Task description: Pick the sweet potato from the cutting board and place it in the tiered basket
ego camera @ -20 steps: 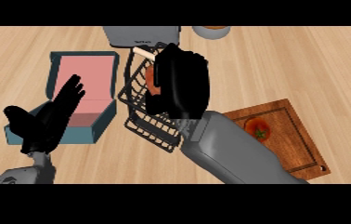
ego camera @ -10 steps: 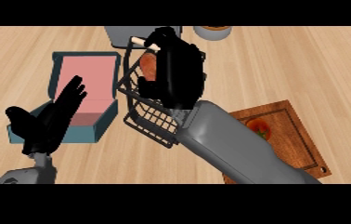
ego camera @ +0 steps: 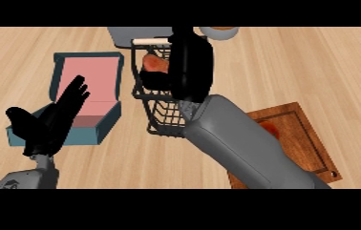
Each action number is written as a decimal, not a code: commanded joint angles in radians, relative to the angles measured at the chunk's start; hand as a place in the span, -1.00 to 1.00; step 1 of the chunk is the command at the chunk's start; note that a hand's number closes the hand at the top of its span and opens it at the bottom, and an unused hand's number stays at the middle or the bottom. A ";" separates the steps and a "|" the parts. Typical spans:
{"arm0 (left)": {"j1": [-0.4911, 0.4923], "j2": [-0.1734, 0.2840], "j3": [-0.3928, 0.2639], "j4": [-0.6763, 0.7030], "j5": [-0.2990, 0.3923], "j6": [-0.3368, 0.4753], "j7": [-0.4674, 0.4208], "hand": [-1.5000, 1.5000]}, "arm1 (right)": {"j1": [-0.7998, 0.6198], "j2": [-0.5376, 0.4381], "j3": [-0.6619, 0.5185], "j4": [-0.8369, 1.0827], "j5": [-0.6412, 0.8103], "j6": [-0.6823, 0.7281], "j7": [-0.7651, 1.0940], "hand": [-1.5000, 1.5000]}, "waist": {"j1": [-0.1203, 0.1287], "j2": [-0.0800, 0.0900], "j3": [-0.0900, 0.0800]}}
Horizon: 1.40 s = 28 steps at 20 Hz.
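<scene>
Head view: the right robot hand (ego camera: 189, 69) is over the basket (ego camera: 161, 119), with the sweet potato (ego camera: 155, 64) in the top tier.

The sweet potato lies in the upper part of the wire basket, just beside the dark hand, and I cannot tell if the hand grips it or has let go. I think the potato is stiff and rather heavy, with dry skin, so it is best taken around the thick middle. The lower tier of the basket shows nothing inside. The board (ego camera: 300, 133) carries one small red thing (ego camera: 271, 130). The blue box (ego camera: 84, 98) has a pink inside. The left robot hand (ego camera: 53, 119) rests with straight fingers over the box, at the left of the worktop (ego camera: 296, 67).
</scene>
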 commanded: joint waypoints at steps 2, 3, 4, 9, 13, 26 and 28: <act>-0.021 0.028 0.025 -0.011 0.039 -0.030 0.046 0.00 | -0.021 0.007 -0.118 0.019 -0.116 -0.157 -0.025 -1.00 | 0.008 0.019 -0.003; 0.020 -0.012 -0.005 -0.014 -0.010 0.014 0.010 0.00 | 0.046 0.007 -0.137 -0.052 -0.117 -0.167 -0.065 -1.00 | -0.008 0.015 -0.002; -0.037 0.000 0.008 0.029 0.004 0.000 0.016 0.00 | 0.064 0.007 -0.111 -0.097 -0.097 -0.188 -0.022 -1.00 | -0.019 0.014 -0.003; 0.037 0.022 0.043 0.035 0.014 -0.027 -0.051 0.00 | 0.099 0.007 -0.202 -0.190 -0.138 -0.292 -0.061 -1.00 | -0.017 0.011 -0.003; 0.010 -0.007 0.018 -0.010 0.010 0.002 0.020 0.00 | 0.259 -0.045 -0.253 -0.317 -0.098 -0.285 -0.121 -1.00 | -0.028 0.010 -0.003; 0.077 -0.021 0.026 -0.005 -0.009 -0.002 -0.042 0.00 | 0.673 -0.404 -0.609 -0.873 -0.452 -0.043 -0.160 -1.00 | -0.033 0.011 -0.002; 0.079 -0.005 0.021 -0.077 -0.006 -0.008 0.014 0.00 | 0.681 -0.445 -0.702 -0.898 -0.539 0.004 -0.171 -1.00 | -0.026 0.011 -0.002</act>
